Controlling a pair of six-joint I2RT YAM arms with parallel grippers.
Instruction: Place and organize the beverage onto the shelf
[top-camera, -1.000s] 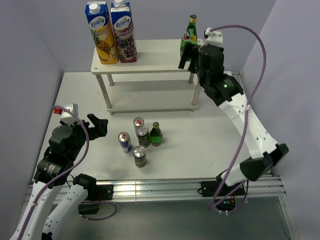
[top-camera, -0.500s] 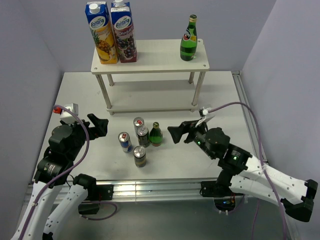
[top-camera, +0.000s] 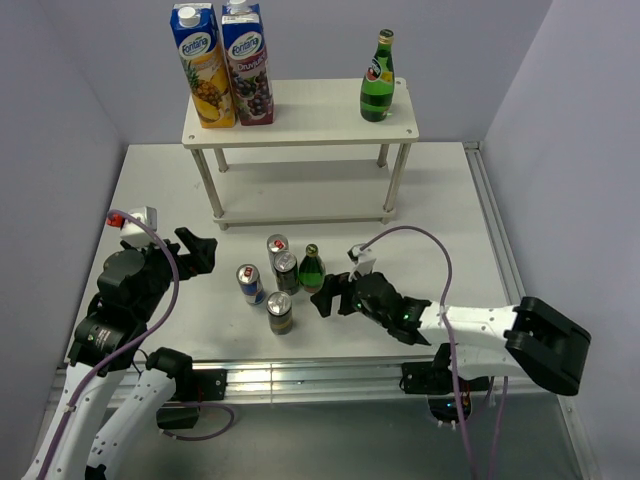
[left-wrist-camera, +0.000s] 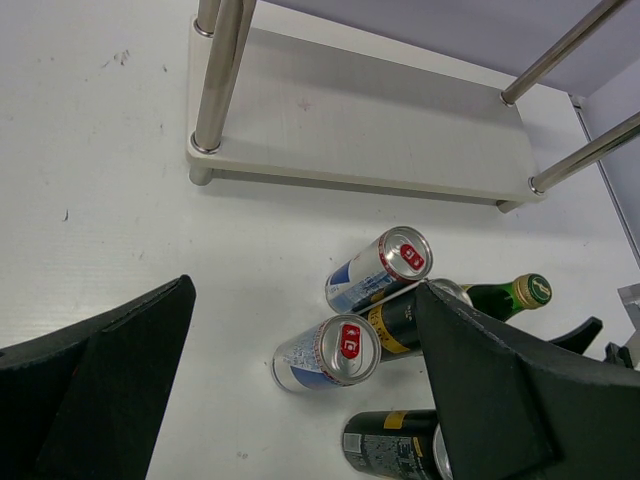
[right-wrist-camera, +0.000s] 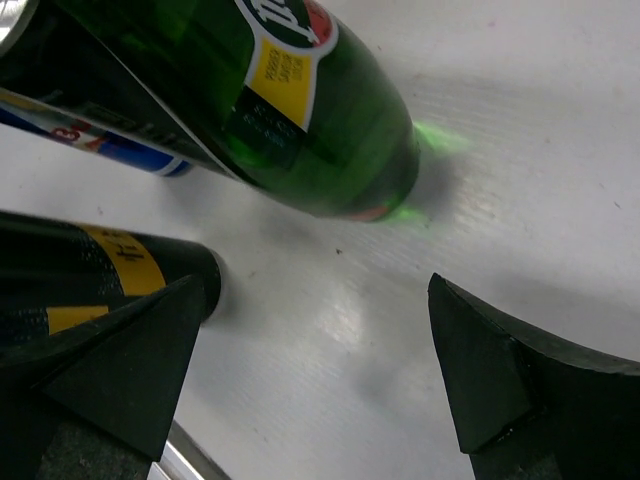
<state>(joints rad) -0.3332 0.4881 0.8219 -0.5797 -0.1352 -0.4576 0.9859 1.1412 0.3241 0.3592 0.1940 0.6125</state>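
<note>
A white tabletop (top-camera: 440, 200) was seen, closed in by pale lavender walls (top-camera: 60, 110) on three sides and edged by an aluminium rail (top-camera: 300, 372) at the near side. The shelf (top-camera: 310, 118) was set at the back of the tabletop. On its upper board two juice cartons (top-camera: 204, 65) were stood touching at the left end, and a tall green glass bottle (top-camera: 377, 76) was stood upright at the right end.

In front of the shelf, near the middle of the tabletop, a tight cluster was found, all upright: two silver-blue cans (top-camera: 249, 284), two dark cans (top-camera: 285, 271) with yellow bands, and a small green bottle (top-camera: 312, 268) at the cluster's right edge. This bottle was pressed close by a dark can on its left, while the other dark can was placed just in front.

The right gripper (top-camera: 333, 290) was held low, just right of the cluster, its jaws spread wide and nothing gripped; in the wrist view the small green bottle's base was framed ahead between the fingers (right-wrist-camera: 520, 380). The left gripper (top-camera: 200, 250) was likewise spread wide and empty, held over the left side, apart from the cluster.
</note>
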